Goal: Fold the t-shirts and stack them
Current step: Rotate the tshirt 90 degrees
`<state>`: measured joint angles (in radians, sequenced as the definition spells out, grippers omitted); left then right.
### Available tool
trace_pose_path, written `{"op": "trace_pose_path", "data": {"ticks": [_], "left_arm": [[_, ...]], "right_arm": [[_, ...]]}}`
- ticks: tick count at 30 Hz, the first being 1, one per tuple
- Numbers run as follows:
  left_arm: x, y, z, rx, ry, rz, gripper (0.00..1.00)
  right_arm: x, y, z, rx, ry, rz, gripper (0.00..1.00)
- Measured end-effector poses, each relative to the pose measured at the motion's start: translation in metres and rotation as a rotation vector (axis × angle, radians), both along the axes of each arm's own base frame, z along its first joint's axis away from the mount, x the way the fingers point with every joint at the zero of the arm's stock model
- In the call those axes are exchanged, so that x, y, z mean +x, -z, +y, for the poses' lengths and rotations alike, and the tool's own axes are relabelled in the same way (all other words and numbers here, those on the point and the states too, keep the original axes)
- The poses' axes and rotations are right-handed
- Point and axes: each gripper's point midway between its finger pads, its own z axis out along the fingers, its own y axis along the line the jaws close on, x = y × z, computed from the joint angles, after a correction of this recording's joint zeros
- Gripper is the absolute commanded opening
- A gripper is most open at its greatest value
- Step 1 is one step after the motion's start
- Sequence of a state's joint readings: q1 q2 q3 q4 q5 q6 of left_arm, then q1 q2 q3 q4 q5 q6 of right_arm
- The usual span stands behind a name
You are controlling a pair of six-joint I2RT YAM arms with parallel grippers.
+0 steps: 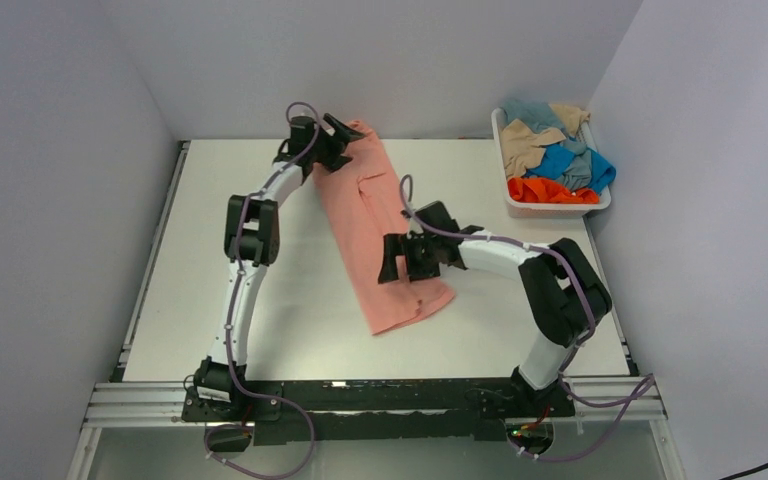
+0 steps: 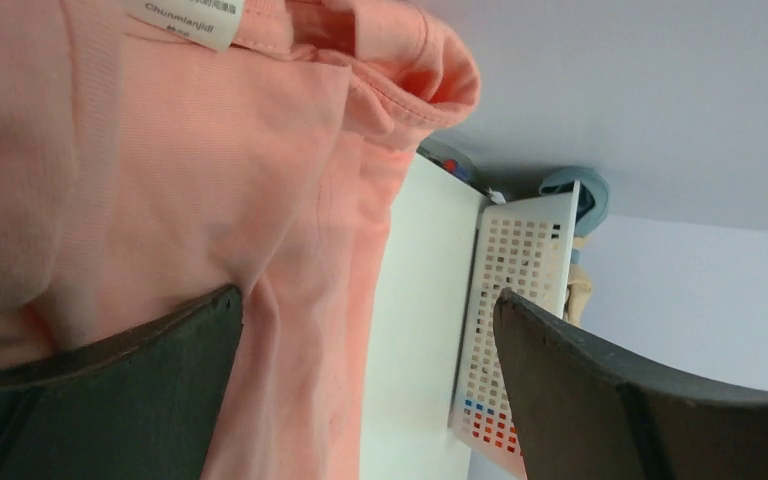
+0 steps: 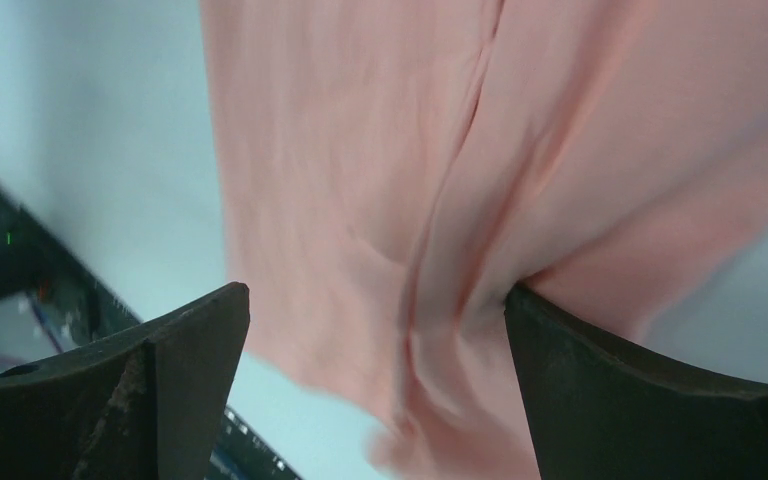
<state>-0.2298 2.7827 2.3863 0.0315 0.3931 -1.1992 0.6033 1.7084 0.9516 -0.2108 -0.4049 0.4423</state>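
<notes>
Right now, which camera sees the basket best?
The top external view. It shows the whole basket at the far right, with shirts piled inside. The left wrist view catches only its holed side, past the pink shirt. The right wrist view does not show it at all.

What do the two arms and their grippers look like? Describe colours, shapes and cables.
Both the left arm and right arm have white tube links between bulky black joints, with a thin purple cable running along each. The left gripper and right gripper are black, each with two broad, dark, tapering fingers. No markings are visible.
</notes>
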Motion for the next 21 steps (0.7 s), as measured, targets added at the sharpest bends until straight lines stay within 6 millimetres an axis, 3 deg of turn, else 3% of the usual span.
{"op": "trace_pose_path", "data": {"ticks": [5, 8, 11, 16, 19, 21], "left_arm": [[-0.007, -0.002, -0.052, -0.042, 0.001, -0.047, 0.99], [-0.006, -0.006, -0.063, -0.076, 0.003, -0.073, 1.0], [-0.004, -0.007, -0.059, -0.078, -0.002, -0.08, 0.99], [-0.006, -0.018, -0.042, 0.056, 0.025, -0.121, 0.99], [-0.023, -0.046, -0.026, 0.148, 0.075, -0.148, 0.99], [-0.048, -0.08, -0.014, 0.201, 0.12, -0.178, 1.0]], "right_arm": [[-0.038, -0.002, 0.02, 0.022, -0.133, 0.044, 1.0], [-0.048, -0.004, 0.018, 0.001, -0.158, 0.054, 1.0], [-0.049, -0.02, 0.01, -0.023, -0.147, 0.006, 1.0], [-0.036, -0.085, -0.003, 0.031, -0.069, -0.204, 1.0], [-0.037, -0.111, -0.016, 0.066, -0.003, -0.284, 1.0], [-0.039, -0.114, -0.027, 0.068, 0.042, -0.303, 1.0]]}}
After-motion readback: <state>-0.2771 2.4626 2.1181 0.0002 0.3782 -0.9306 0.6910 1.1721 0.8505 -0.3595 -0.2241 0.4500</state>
